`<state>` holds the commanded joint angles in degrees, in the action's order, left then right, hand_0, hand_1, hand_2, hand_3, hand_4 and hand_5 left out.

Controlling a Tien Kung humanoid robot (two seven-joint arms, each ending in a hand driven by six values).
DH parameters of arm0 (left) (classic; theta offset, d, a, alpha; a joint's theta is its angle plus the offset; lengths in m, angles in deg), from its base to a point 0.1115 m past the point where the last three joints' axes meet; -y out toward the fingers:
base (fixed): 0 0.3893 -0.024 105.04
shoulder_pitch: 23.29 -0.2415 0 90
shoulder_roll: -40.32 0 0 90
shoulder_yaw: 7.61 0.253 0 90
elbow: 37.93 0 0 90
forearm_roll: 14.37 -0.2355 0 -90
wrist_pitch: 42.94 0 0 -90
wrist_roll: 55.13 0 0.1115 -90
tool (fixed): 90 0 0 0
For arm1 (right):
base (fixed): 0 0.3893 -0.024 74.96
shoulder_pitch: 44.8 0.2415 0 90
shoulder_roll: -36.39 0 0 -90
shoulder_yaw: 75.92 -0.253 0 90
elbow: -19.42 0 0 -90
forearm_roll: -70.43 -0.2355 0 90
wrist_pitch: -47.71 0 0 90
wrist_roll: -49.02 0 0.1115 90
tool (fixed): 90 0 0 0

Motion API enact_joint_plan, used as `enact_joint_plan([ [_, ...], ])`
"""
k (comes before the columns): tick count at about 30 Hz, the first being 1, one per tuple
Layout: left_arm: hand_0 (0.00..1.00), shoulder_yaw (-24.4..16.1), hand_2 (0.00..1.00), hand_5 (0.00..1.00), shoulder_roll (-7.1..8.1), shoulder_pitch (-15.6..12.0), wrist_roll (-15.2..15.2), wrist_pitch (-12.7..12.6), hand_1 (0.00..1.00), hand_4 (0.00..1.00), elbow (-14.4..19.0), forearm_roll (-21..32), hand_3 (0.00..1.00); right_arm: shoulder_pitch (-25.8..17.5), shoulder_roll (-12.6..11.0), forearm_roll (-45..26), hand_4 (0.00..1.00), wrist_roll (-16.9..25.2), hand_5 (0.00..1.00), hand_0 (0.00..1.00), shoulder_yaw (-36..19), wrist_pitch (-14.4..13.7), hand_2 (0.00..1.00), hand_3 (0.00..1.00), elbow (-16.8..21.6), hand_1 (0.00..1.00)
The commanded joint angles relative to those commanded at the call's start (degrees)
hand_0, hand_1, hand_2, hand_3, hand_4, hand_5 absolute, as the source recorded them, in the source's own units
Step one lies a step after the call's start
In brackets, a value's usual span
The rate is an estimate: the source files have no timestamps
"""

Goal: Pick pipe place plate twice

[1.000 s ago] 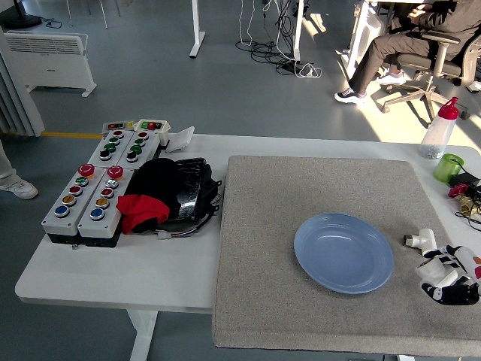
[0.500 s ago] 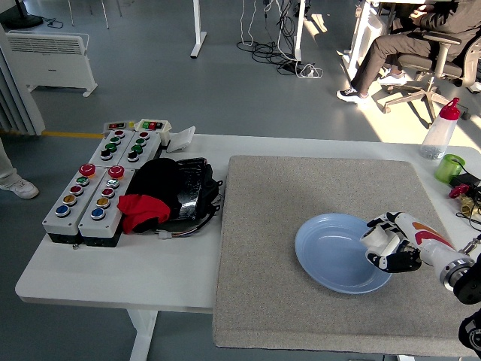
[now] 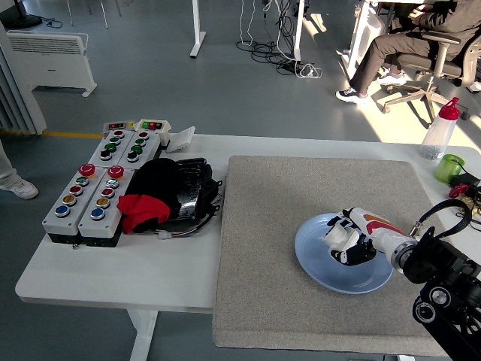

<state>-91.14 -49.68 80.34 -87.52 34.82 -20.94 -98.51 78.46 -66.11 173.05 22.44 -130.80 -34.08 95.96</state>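
A blue plate (image 3: 316, 263) lies on the grey mat (image 3: 285, 226) at the right of the table. My right hand (image 3: 347, 241) reaches in from the right and hovers over the middle of the plate. Its fingers are curled around a white pipe piece (image 3: 334, 238), held just above the plate's surface. The hand covers part of the pipe. My left arm is out of view.
Four grey button boxes (image 3: 90, 197) and a black and red bundle (image 3: 161, 194) sit at the left of the table. A clear bottle with a red cap (image 3: 439, 129) and a green cup (image 3: 449, 167) stand at the far right edge. A person sits on a chair (image 3: 421, 53) beyond the table.
My right hand took the white pipe from the mat at the right edge and carried it left, to over the middle of the blue plate.
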Motion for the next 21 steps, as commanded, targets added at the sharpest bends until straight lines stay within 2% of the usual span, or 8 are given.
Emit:
enact_joint_plan([
  [2, 0.584, 0.0, 0.583, 0.998, 0.0, -0.1, -0.1, 0.0, 0.579, 0.412, 0.0, 0.0, 0.457, 0.2, 0.4, -0.1, 0.661, -0.4, 0.2, 0.758, 0.4, 1.2, 0.735, 0.734, -0.4, 0.724],
  [3, 0.584, 0.0, 0.584, 0.998, 0.0, -0.1, -0.1, 0.0, 0.578, 0.412, 0.0, 0.0, 0.458, 0.2, 0.4, -0.1, 0.667, -0.6, 0.222, 0.912, 0.4, 1.5, 0.913, 0.792, -0.5, 0.859],
  [8, 0.584, -0.4, 0.584, 0.998, 0.0, -0.3, -0.3, 0.1, 0.578, 0.412, 0.1, -0.5, 0.458, 0.2, 0.2, 1.1, 0.667, -0.8, 0.222, 0.912, 1.4, 3.2, 0.913, 0.792, -0.9, 0.859],
  [9, 0.584, -0.4, 0.582, 0.998, 0.0, -0.3, -0.4, 0.1, 0.578, 0.413, 0.2, -0.6, 0.459, 0.2, 0.2, 1.3, 0.681, -0.7, 0.227, 0.969, 1.4, 3.3, 0.982, 0.835, -0.8, 0.916],
  [10, 0.584, -0.4, 0.582, 0.998, 0.0, -0.3, -0.4, 0.1, 0.578, 0.413, 0.2, -0.6, 0.459, 0.1, 0.2, 1.3, 0.681, -0.7, 0.227, 0.969, 1.4, 3.3, 0.982, 0.835, -0.8, 0.916],
  [21, 0.585, -0.9, 0.584, 0.998, 0.0, -0.6, -0.5, 0.3, 0.578, 0.414, 0.2, -1.4, 0.461, -1.1, -2.0, 2.6, 0.68, 0.0, 0.225, 0.989, -3.9, 2.7, 0.995, 0.859, 4.0, 0.925],
])
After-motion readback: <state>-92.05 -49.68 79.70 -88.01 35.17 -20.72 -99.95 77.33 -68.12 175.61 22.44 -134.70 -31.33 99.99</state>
